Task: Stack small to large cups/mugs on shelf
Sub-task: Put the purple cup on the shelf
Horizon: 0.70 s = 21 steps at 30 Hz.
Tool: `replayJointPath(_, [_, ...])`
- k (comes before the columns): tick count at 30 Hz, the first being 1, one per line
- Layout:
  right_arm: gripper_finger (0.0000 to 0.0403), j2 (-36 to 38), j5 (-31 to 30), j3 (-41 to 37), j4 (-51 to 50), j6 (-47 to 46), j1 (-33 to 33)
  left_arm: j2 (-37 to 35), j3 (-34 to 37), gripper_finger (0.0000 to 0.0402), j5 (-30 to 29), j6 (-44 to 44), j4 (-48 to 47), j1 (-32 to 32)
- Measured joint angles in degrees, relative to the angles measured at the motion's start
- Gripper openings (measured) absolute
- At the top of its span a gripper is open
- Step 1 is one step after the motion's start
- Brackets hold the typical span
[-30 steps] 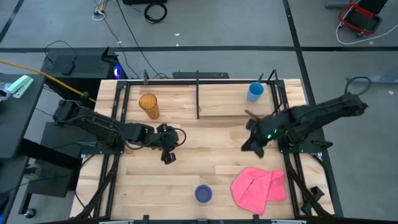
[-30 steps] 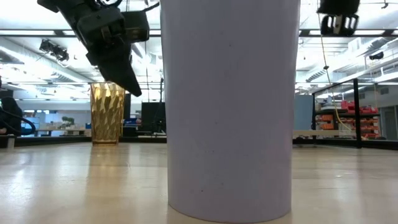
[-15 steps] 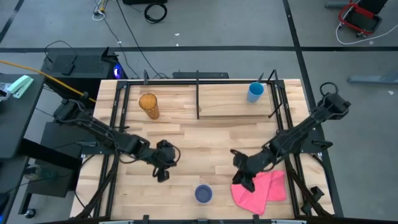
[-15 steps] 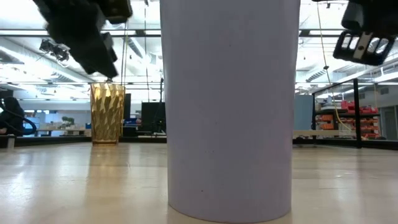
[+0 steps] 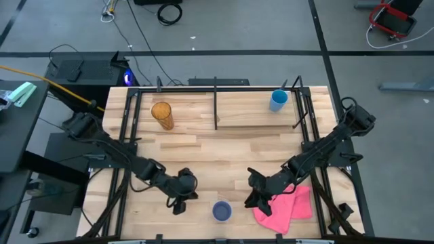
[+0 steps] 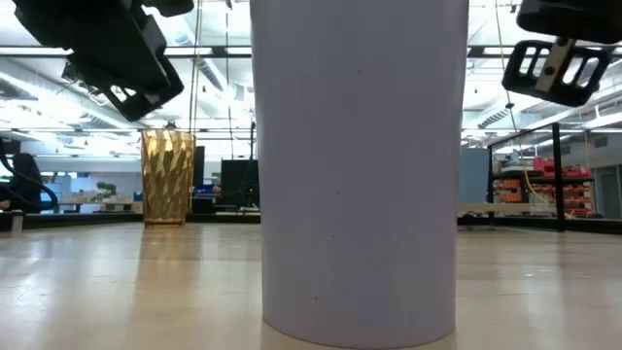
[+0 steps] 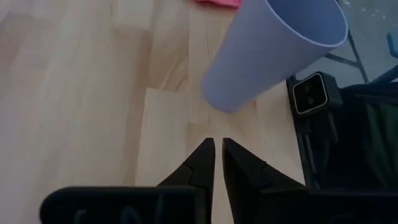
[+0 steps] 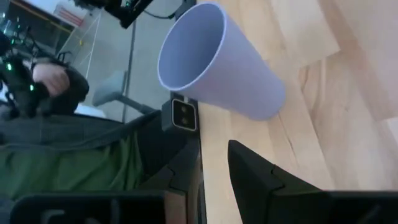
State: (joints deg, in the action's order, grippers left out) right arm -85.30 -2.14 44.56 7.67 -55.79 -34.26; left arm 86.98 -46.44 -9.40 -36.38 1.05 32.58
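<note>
Both arms reach low over the near edge of the table (image 5: 224, 152), flanking the lavender cup (image 5: 222, 211) that stands upright there on its own. The left gripper (image 5: 180, 203) hangs just to one side of the cup, its fingers (image 7: 202, 165) pressed almost together with only a thin slit between them, holding nothing. The right gripper (image 5: 251, 200) sits just on the cup's other side, at the edge of the pink cloth (image 5: 285, 205), with its fingers (image 8: 249, 171) spread a little and empty. Neither gripper touches the cup, which fills the middle of the low view. At the far side of the table, the other two cups stand well apart: the amber tumbler (image 5: 162, 114) on the table top left of the shelf and the bright blue cup (image 5: 279, 99) on the shelf near its right end, both upright. A small camera block (image 7: 309, 94) is mounted at the table's near edge, close to the lavender cup
</note>
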Motion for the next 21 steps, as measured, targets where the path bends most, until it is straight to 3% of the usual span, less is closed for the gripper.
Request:
replayJointPath(10, [0.009,-7.3,-0.4,0.2,6.7,-1.7,-1.5,7.8,-0.5,0.0045,9.5,1.1,12.9,0.5])
replayJointPath(21, [0.009,-20.7,-1.0,11.0,6.6,4.1,-2.3,12.8,-5.0,0.0051,11.0,4.0,16.5,0.5])
